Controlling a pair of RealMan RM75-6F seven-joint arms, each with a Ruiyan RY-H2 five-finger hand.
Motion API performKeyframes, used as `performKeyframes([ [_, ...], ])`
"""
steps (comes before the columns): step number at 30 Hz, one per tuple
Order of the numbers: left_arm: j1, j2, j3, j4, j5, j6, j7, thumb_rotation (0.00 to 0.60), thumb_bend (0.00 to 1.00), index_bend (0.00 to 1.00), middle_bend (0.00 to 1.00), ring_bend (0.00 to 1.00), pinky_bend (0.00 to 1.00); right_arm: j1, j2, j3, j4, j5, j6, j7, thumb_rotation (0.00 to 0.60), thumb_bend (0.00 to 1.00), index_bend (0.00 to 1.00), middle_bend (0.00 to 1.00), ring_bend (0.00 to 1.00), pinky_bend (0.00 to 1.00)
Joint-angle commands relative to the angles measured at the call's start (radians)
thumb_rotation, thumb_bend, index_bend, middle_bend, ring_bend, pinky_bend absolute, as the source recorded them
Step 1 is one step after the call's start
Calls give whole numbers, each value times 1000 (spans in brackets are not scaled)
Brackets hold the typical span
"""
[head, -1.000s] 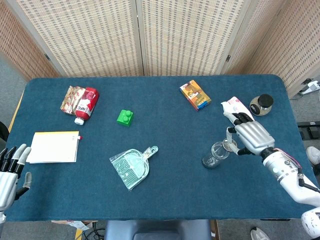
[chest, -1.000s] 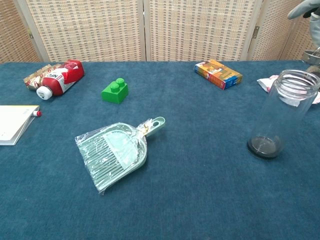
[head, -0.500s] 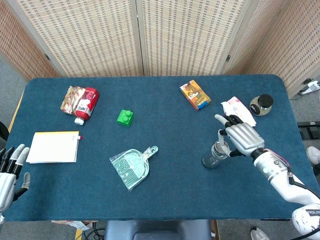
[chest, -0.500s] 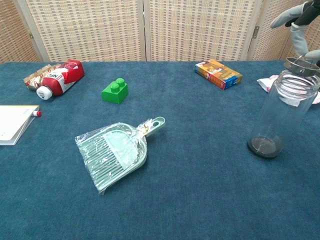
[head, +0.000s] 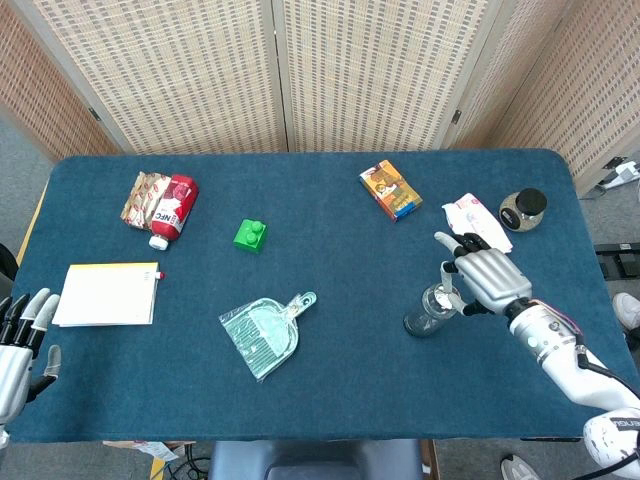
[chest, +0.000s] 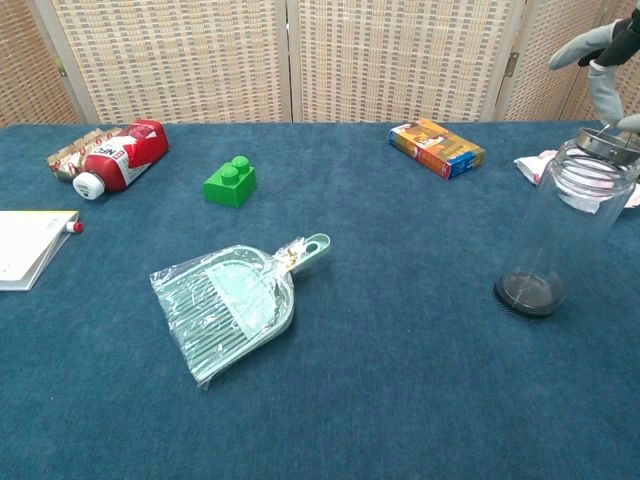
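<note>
Green block (head: 250, 235), blue tablecloth (head: 340, 380)

Dustpan (head: 261, 339) at table (head: 350, 390) centre, block (head: 250, 235) behind it, jar (head: 428, 311) far right, notepad (head: 108, 294) far left

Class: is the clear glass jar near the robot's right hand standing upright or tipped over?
Upright: the jar stands on its dark base, mouth upward.

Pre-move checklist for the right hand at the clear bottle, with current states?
1. Clear bottle upright on the table: ok.
2. Right hand over the bottle mouth: ok.
3. Metal ring at the bottle's rim, held by right hand: ok; seated flat: cannot tell.
4. White packet and small jar apart from the bottle: ok.
5. Left hand at the table's edge, holding nothing: ok.
</note>
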Motion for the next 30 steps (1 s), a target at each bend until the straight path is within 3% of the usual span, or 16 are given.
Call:
performKeyframes([
  [1, 0, 0, 0, 0, 0, 0, 0, 600, 539, 0, 58, 0, 0, 2, -3, -1, 4, 1, -3, 1, 600, 446, 574, 0, 0, 0],
  [11, 4, 4, -2, -2, 4, 9, -8, 600, 539, 0, 58, 0, 0, 17, -6, -4, 3, 9, -10, -6, 600, 446, 573, 0, 0, 0],
  [22, 5, 4, -3, 0, 8, 15, -9, 600, 539, 0, 58, 0, 0, 28, 24, -14, -11, 26, -45, 3, 600, 408, 325, 0, 0, 0],
  [30, 6, 6, -5, 3, 5, 15, -11, 600, 539, 0, 58, 0, 0, -51, 112, 27, -67, -59, 46, 134, 600, 393, 266, 0, 0, 0],
])
